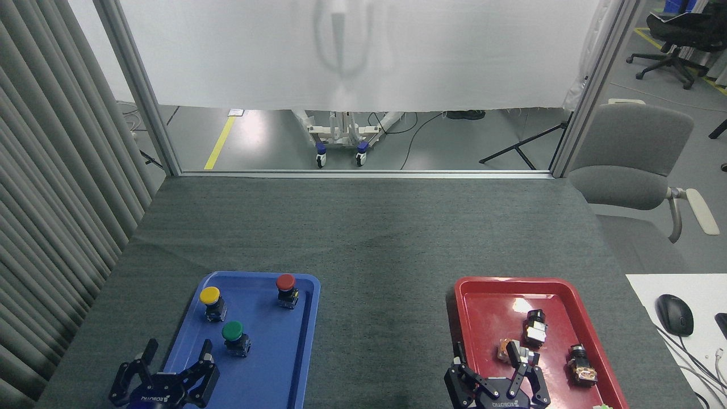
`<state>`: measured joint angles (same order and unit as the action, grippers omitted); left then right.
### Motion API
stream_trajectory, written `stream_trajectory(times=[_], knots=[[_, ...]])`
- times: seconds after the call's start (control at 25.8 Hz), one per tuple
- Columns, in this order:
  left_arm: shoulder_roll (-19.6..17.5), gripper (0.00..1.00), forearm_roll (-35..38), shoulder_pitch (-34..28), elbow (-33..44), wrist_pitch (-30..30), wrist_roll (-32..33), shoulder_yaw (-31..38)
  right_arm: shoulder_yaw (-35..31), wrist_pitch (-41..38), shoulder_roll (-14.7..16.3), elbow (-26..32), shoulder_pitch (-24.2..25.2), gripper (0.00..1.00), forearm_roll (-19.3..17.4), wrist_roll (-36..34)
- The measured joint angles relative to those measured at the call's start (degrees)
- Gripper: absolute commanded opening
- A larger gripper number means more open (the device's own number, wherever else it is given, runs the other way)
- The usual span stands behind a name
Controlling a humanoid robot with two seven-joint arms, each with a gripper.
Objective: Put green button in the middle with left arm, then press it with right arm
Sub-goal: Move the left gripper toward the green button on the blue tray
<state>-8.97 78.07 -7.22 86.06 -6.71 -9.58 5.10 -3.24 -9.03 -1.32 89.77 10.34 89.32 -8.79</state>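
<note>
The green button (233, 336) stands upright in the blue tray (284, 363), nearer the front than the other two buttons. My left gripper (170, 355) is open at the tray's front left corner, its fingers spread, the right finger just left of the green button and apart from it. My right gripper (493, 363) is open low over the front of the red tray (483, 307), holding nothing. The middle (383, 318), bare dark grey cloth between the two trays, has nothing on it.
A yellow button (211, 301) and a red button (285, 288) stand further back in the blue tray. The red tray holds three small black-and-silver parts (534, 328). A grey chair (630, 165) is beyond the table's right edge; a mouse (675, 314) lies on a white desk.
</note>
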Motion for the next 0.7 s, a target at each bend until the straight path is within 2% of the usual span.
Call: stream_trajectory(times=[0.54,0.7], knots=[[-0.1,1.00,-0.3,-0.1,1.6,-0.6,-1.2,0.1,-0.1,3.3,0.9,2.4,-0.2,1.00,0.3,3.4],[-0.1,1.00,-0.3,-0.1,1.6,-1.1,-1.3,0.1,-0.1,3.3,2.3,3.9,0.7,1.00,0.3,3.4]])
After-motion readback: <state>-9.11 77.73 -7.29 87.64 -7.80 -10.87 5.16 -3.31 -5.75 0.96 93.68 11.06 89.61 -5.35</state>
